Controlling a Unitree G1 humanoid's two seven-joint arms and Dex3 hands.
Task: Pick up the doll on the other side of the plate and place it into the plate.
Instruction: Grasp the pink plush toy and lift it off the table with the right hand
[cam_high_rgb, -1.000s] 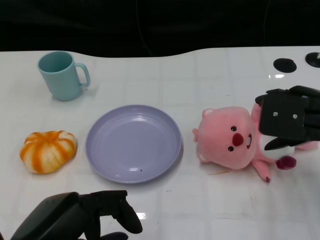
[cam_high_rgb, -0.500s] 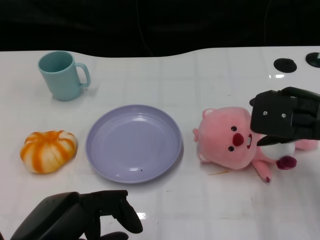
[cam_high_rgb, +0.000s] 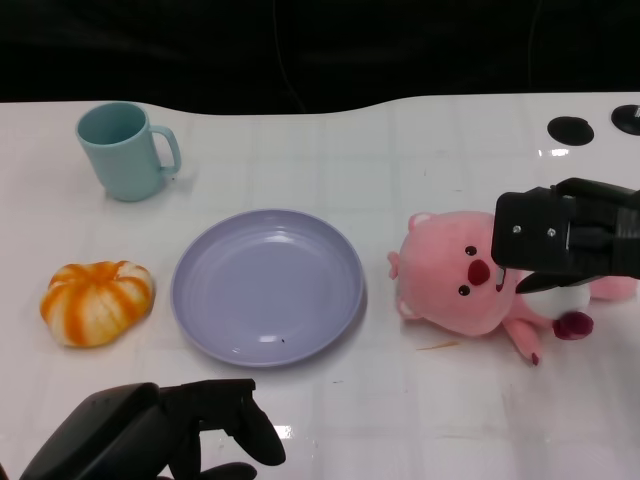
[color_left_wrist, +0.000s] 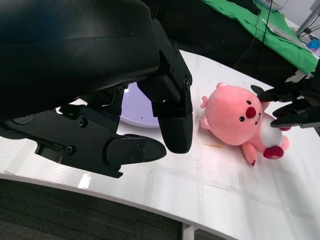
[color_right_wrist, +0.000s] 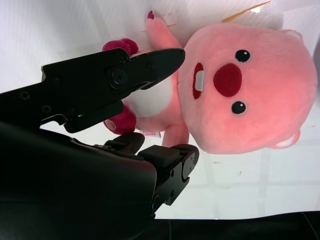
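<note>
The pink doll (cam_high_rgb: 455, 285) lies on its back on the white table, right of the lavender plate (cam_high_rgb: 265, 285). My right hand (cam_high_rgb: 565, 245) hovers low over its white belly. In the right wrist view the doll (color_right_wrist: 250, 85) has the thumb (color_right_wrist: 145, 70) across its belly and the other fingers (color_right_wrist: 170, 160) on the far side of its body, with a gap still showing. The doll rests on the table. My left hand (cam_high_rgb: 150, 435) sits at the near left edge, holding nothing. The left wrist view shows the doll (color_left_wrist: 235, 117) and the right hand (color_left_wrist: 295, 102) beyond it.
A light blue mug (cam_high_rgb: 125, 150) stands at the far left. An orange-and-white striped soft toy (cam_high_rgb: 97, 302) lies left of the plate. Two black round holes (cam_high_rgb: 570, 128) mark the table's far right corner. The table's far edge meets a dark background.
My right hand has slid left over the doll's body, now covering more of it. The doll's head has shifted slightly. The left hand has not moved.
</note>
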